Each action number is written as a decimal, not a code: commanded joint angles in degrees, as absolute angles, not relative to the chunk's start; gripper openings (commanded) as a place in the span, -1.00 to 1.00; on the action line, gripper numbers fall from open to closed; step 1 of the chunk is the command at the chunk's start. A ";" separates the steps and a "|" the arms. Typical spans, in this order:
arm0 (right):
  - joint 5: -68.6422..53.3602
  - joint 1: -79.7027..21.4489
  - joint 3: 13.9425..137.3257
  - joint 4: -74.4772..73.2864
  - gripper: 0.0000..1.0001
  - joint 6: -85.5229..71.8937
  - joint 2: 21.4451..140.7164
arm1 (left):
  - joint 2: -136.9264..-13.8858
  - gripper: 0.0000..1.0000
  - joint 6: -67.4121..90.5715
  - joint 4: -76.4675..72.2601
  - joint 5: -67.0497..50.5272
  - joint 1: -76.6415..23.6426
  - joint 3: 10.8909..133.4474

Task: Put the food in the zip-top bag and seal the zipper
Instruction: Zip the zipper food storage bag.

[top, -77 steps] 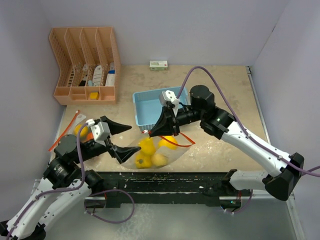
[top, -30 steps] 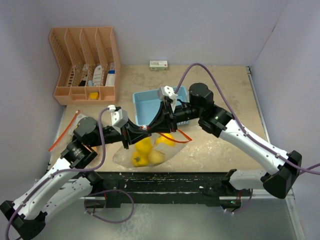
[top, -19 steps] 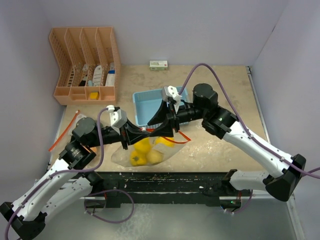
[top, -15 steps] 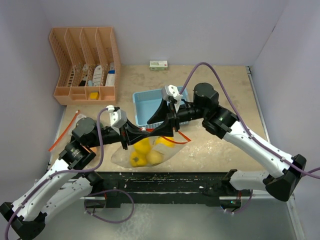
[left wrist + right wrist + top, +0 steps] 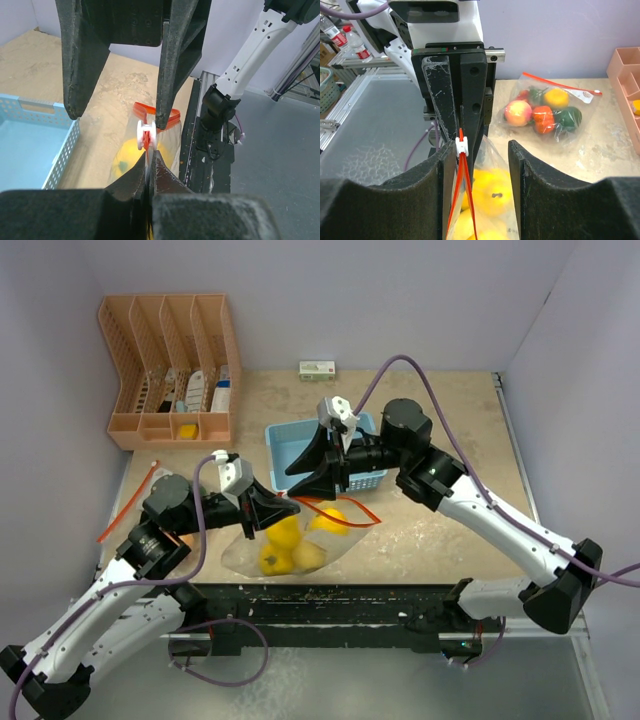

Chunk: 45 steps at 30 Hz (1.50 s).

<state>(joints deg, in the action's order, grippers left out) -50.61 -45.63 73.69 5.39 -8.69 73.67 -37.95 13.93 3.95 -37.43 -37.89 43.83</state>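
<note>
Holds the red zipper (image 5: 172, 116) of the zip-top bag (image 5: 240, 555) pinched in the left gripper (image 5: 149, 157), jaws shut flat on the strip right behind the white slider (image 5: 148, 134). Hangs the right gripper (image 5: 480, 147) over that same spot, jaws apart and nothing clamped. Seen from its own wrist, shows the slider hard against the inner face of one finger rather than centred in the gap. Finds the food (image 5: 288, 545), yellow pieces, already inside the bag, which lies on the tabletop (image 5: 270, 400) at 6 o'clock from the blue basket (image 5: 280, 440). Seen from overhead, runs the zipper's long axis from the slider end at about 9 o'clock out toward 3 to 4 o'clock, red lips parted in a loop, so not yet sealed. Places the right gripper at roughly 1 o'clock from the slider, and as the only free one, the left being taken up as anchor. Calls, most likely, for a small sideways shift to centre the slider, a close on it, then a pull along the strip toward 3 o'clock, away from the left gripper. Leaves a second bag (image 5: 545, 112) of mixed fruit at 9 o'clock, apart from all this.
</note>
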 commanded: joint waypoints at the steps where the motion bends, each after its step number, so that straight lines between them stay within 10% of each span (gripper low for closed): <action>1: -53.55 -45.75 76.55 9.26 -0.04 -10.36 74.29 | -37.04 -1.00 13.32 2.09 -36.70 -37.71 46.62; 35: -55.02 -47.03 76.81 6.33 -0.34 -10.79 76.16 | -36.62 -1.00 13.26 3.32 -33.99 -37.64 46.97; 45: -54.65 -47.29 76.73 6.52 -1.00 -11.48 76.42 | -36.72 -1.00 13.08 3.83 -33.13 -37.64 47.59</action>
